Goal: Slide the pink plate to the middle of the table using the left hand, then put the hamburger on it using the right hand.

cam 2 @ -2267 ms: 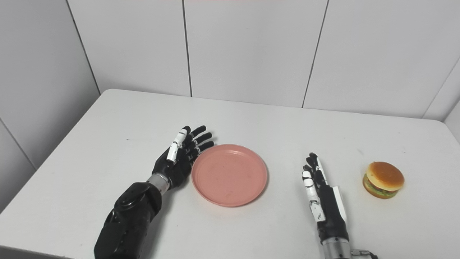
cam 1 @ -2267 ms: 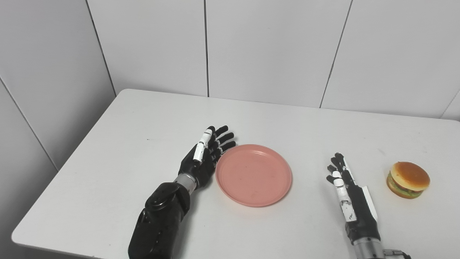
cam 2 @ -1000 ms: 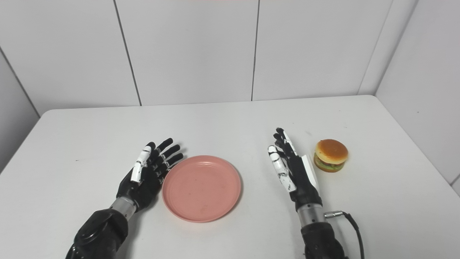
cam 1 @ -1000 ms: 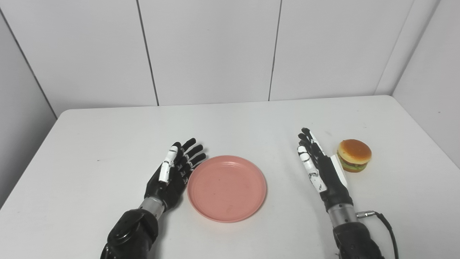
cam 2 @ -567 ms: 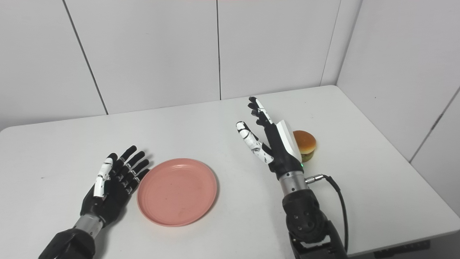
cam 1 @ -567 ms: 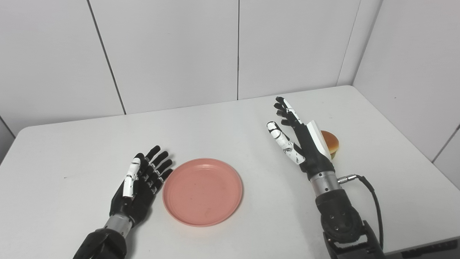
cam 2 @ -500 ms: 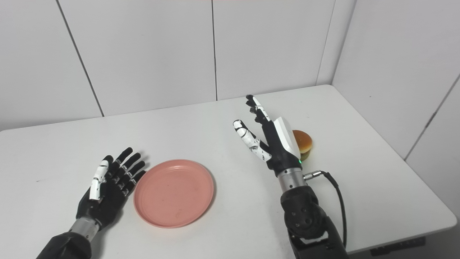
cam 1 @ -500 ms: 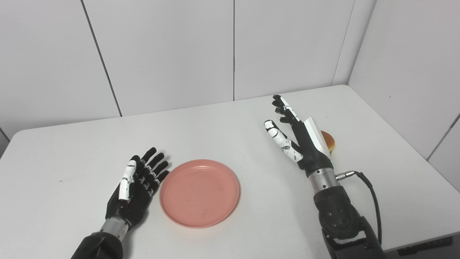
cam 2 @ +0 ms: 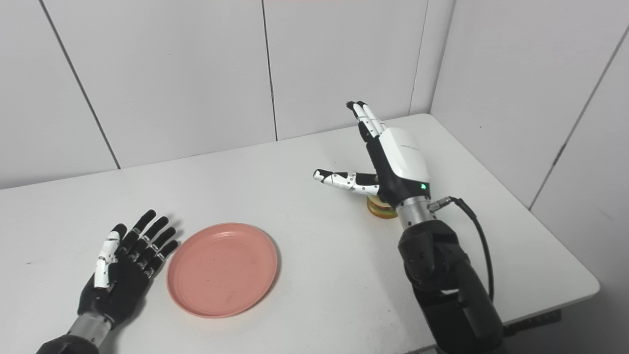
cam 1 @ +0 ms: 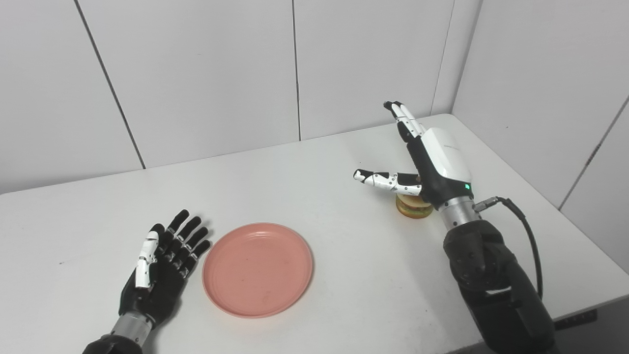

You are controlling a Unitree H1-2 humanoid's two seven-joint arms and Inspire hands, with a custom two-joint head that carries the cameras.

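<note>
The pink plate (cam 1: 258,269) is lying flat on the white surface (cam 1: 314,187), left of centre. The left hand (cam 1: 162,270) is resting palm-up just beside the plate's left rim, fingers spread, grasping nothing. The right hand (cam 1: 422,157) is hovering raised over the hamburger (cam 1: 414,206), fingers extended and thumb out, released; the hamburger is sitting on the surface, largely hidden beneath the wrist.

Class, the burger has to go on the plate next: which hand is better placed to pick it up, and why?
The right hand. It hovers open directly over the burger, fingers spread above it. The left hand lies open on the table beside the pink plate, on the far side from the burger.
</note>
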